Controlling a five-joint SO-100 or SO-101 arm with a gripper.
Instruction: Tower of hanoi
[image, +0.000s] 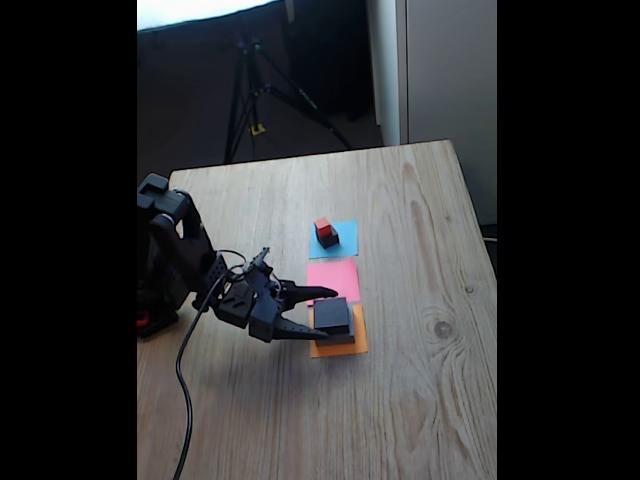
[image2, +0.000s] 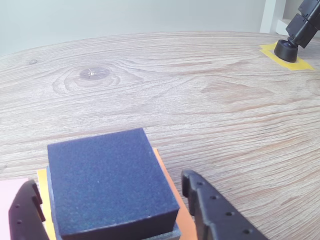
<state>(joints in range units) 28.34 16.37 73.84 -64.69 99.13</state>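
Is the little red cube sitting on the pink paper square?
No, in the fixed view the red cube sits on a small black cube on the blue paper square.

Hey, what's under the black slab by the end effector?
The black slab sits on a grey slab, only its edge showing, which lies on an orange paper square. The slabs cover most of the paper.
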